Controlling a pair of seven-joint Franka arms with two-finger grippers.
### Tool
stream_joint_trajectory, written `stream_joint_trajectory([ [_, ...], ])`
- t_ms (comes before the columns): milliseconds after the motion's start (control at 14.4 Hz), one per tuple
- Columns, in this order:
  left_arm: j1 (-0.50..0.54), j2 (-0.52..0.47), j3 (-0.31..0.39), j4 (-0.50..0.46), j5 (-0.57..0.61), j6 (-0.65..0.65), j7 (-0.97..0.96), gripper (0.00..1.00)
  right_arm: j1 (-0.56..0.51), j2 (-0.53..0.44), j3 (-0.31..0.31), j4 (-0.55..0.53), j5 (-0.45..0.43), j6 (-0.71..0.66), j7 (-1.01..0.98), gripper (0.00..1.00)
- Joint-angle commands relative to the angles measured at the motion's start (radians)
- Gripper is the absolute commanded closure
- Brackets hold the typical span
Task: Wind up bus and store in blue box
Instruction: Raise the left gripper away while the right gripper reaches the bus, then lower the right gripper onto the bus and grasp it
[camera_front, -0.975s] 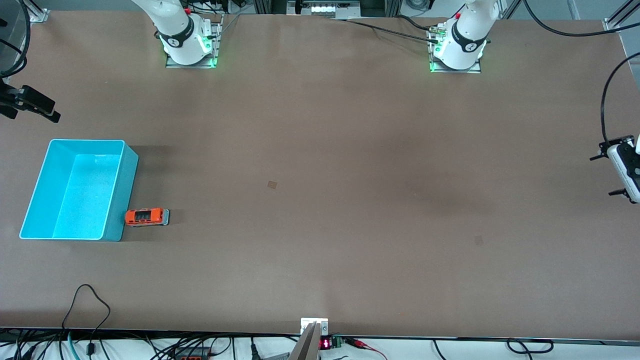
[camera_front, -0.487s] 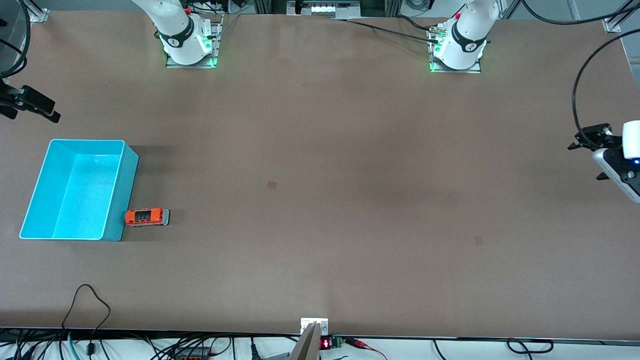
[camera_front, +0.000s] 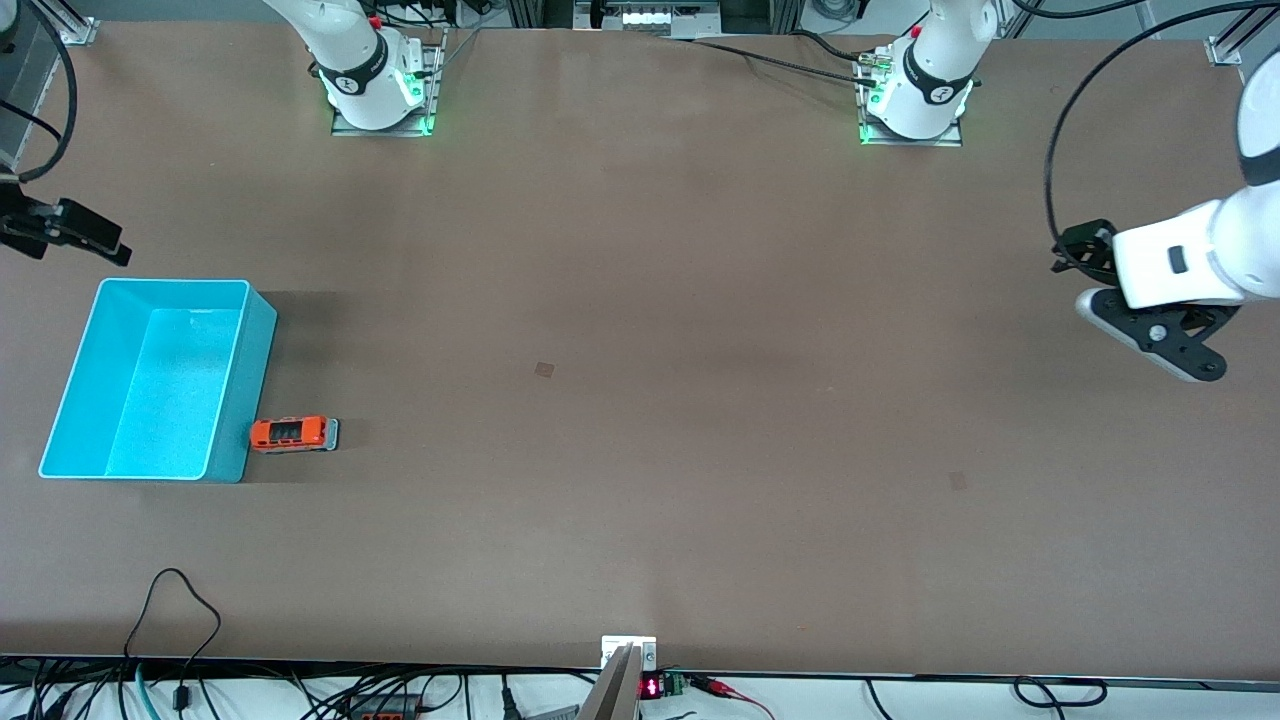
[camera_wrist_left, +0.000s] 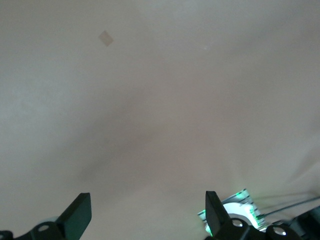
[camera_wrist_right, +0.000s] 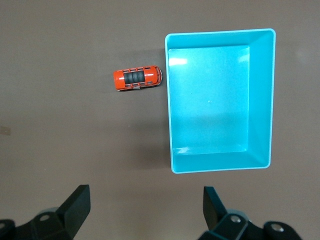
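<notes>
The bus (camera_front: 292, 434), a small orange toy with dark roof windows, stands on the table against the outside wall of the blue box (camera_front: 258, 330), at the box's corner nearer the front camera. The box is empty. Both show in the right wrist view, the bus (camera_wrist_right: 138, 78) beside the box (camera_wrist_right: 220, 32). My right gripper (camera_wrist_right: 144, 207) is open and empty, high over the table by the box, at the frame edge in the front view (camera_front: 70, 232). My left gripper (camera_wrist_left: 145, 215) is open and empty over bare table at the left arm's end (camera_front: 1155, 340).
Two small square patches mark the table, one mid-table (camera_front: 544, 369) and one toward the left arm's end (camera_front: 958, 481). Cables lie along the table's front edge (camera_front: 180, 600). The arm bases (camera_front: 375, 85) (camera_front: 915, 95) stand at the table's back.
The left arm has swung in from the table's end toward the middle, its hand turned. The right gripper has shifted slightly. Bus and box have not moved.
</notes>
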Motion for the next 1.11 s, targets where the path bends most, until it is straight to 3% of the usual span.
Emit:
stream_joint_trajectory([
  [0,0.0,0.007,-0.022,0.048,-0.004,-0.031,-0.154,0.0,-0.002,0.05,0.007,0.032,0.009,0.009,-0.082,0.0],
  [278,-0.018,-0.052,-0.008,0.011,-0.02,-0.035,-0.297,0.0,0.025,0.124,0.015,0.032,0.009,0.064,-0.093,0.0],
  [487,-0.132,-0.149,0.153,-0.123,-0.05,0.085,-0.46,0.0,0.061,0.165,0.015,0.035,-0.001,0.084,-0.111,0.0],
  [696,-0.21,-0.301,0.28,-0.356,-0.095,0.303,-0.543,0.0,0.058,0.246,0.015,0.081,0.012,0.098,-0.302,0.0],
  [835,-0.216,-0.346,0.288,-0.42,-0.095,0.356,-0.543,0.0,0.056,0.282,0.015,0.091,0.013,0.113,-0.474,0.0],
  [1044,-0.21,-0.338,0.276,-0.403,-0.095,0.324,-0.528,0.0,0.055,0.358,0.015,0.137,0.016,0.136,-0.615,0.0],
])
